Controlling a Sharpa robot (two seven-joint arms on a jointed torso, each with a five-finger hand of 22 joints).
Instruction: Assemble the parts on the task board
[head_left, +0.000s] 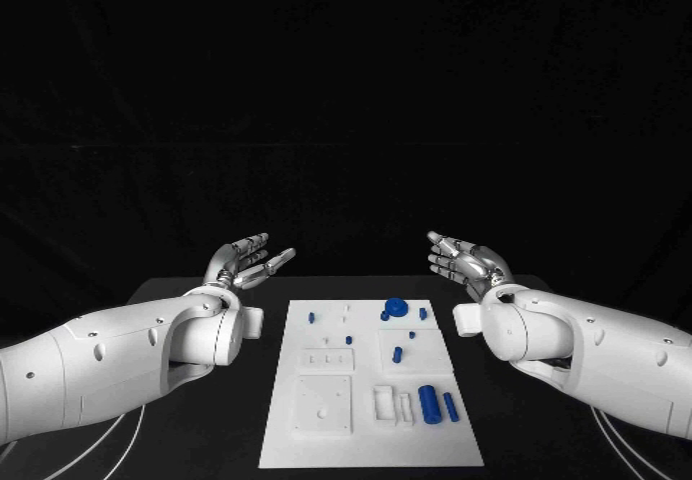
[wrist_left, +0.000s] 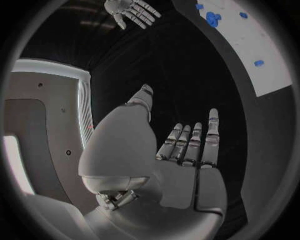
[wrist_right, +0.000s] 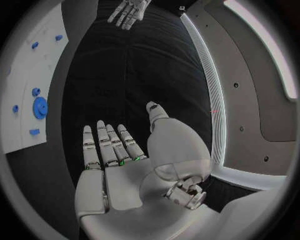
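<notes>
The white task board (head_left: 325, 440) lies in the middle of the black table. Several small blue parts sit on it: a round gear (head_left: 397, 306) near the far edge, small pegs (head_left: 397, 353) mid-board, and two cylinders (head_left: 430, 401) near the front right. My left hand (head_left: 248, 261) is raised left of the board's far end, fingers spread, holding nothing. My right hand (head_left: 466, 261) is raised at the far right, also spread and empty. The left palm (wrist_left: 181, 170) and right palm (wrist_right: 119, 170) show bare in the wrist views. The gear (wrist_right: 40, 107) also appears on the board (wrist_right: 25, 65).
White raised blocks (head_left: 325, 403) and a slotted holder (head_left: 387, 402) stand on the board's near half. Black table surface (head_left: 216, 420) runs on both sides of the board. Both white forearms (head_left: 130, 355) hang over the table's side margins.
</notes>
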